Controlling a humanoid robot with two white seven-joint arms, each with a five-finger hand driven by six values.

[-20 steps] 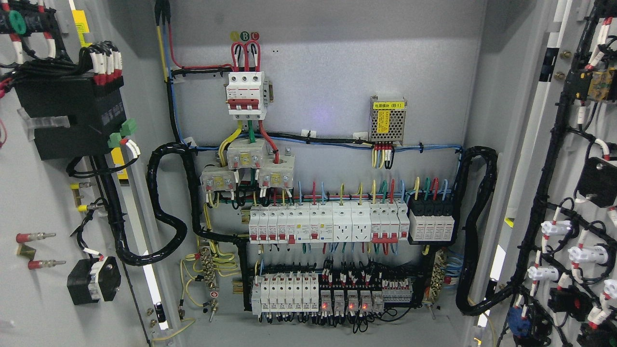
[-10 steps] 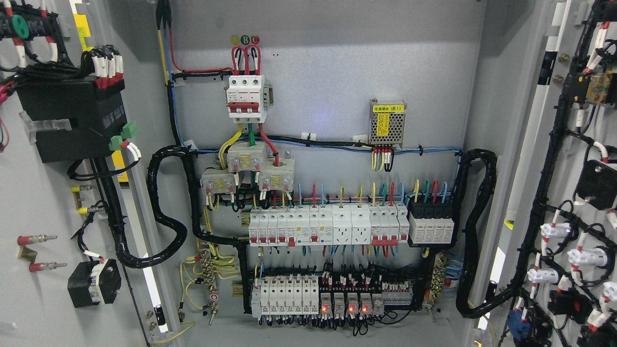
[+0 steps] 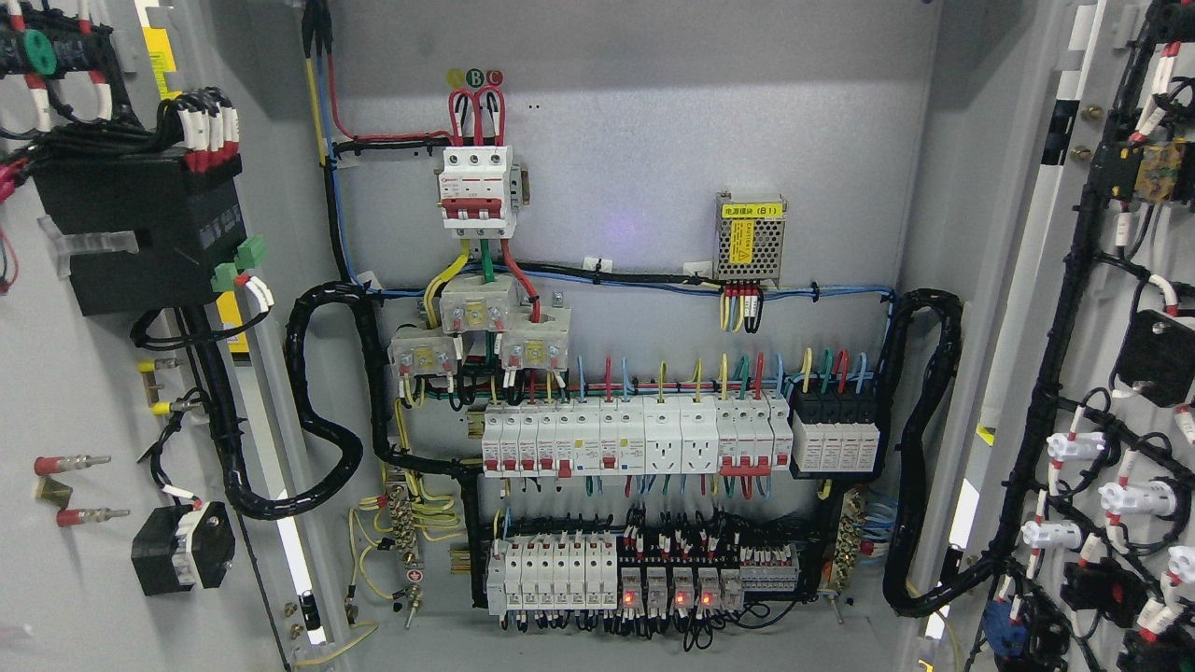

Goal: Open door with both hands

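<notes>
nothing is seen to have moved since half a second ago; the view is being held steady. no hand is being shown, so finger state cannot be told. nearest, the grey steel left door leaf (image 3: 56, 579) and right door leaf (image 3: 1111, 280) are being kept swung wide, likely to expose the white breaker rows (image 3: 635, 443) on the grey back panel (image 3: 653, 149).

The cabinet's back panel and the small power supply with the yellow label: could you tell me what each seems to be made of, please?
The back panel looks like sheet metal with a matt light-grey painted coat: flat, even, softly reflecting light. The power supply seems to have a bare perforated metal casing, judging by its silvery mesh of small holes; the yellow label looks like a printed sticker.
</notes>
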